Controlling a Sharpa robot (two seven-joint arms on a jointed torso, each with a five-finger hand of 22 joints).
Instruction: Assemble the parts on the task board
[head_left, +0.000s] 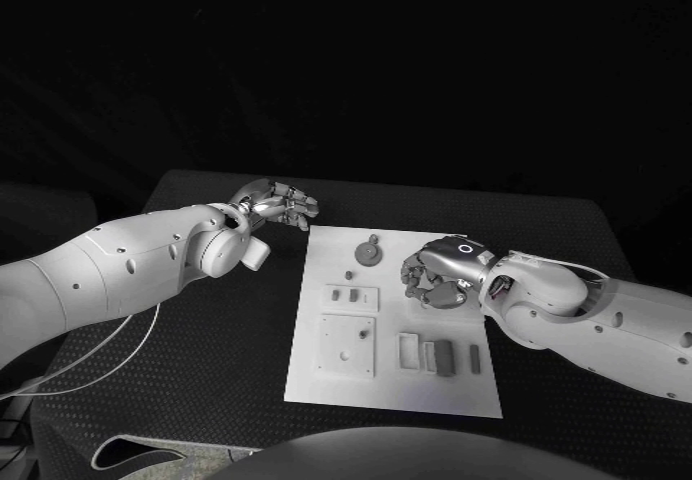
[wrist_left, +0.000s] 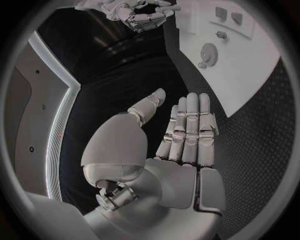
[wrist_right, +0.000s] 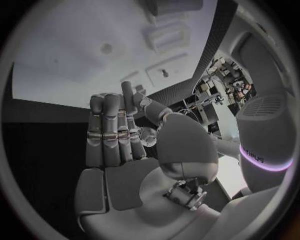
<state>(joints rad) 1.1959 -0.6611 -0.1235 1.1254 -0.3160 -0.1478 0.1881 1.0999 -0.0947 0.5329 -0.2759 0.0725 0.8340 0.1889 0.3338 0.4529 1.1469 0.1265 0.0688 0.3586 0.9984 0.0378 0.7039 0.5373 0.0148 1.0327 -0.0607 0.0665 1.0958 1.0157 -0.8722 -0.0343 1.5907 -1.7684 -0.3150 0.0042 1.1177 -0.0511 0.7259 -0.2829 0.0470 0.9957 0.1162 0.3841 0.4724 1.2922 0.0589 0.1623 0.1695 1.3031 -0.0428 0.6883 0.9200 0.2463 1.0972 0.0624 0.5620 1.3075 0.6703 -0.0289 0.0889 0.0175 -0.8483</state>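
Observation:
The white task board (head_left: 459, 392) lies in the middle of the black table. On it, from the far end, are a round grey gear-like part (head_left: 369, 252), a small grey part (head_left: 349, 275), a raised block with two small parts (head_left: 348, 295), a square plate (head_left: 348, 345) and several upright rectangular parts (head_left: 441, 356). My left hand (head_left: 277, 205) hovers off the board's far left corner, fingers straight and thumb apart (wrist_left: 187, 135), holding nothing. My right hand (head_left: 437, 272) hangs over the board's far right part, its thumb drawn in against the fingers (wrist_right: 125, 130). Whether it pinches anything is hidden.
Black table (head_left: 173, 400) surrounds the board on all sides, with the widest room to the left. A white cable (head_left: 101, 365) hangs from my left arm over the table's left edge. The left wrist view shows the board (wrist_left: 250, 75), the gear (wrist_left: 208, 51) and my right hand (wrist_left: 140, 17).

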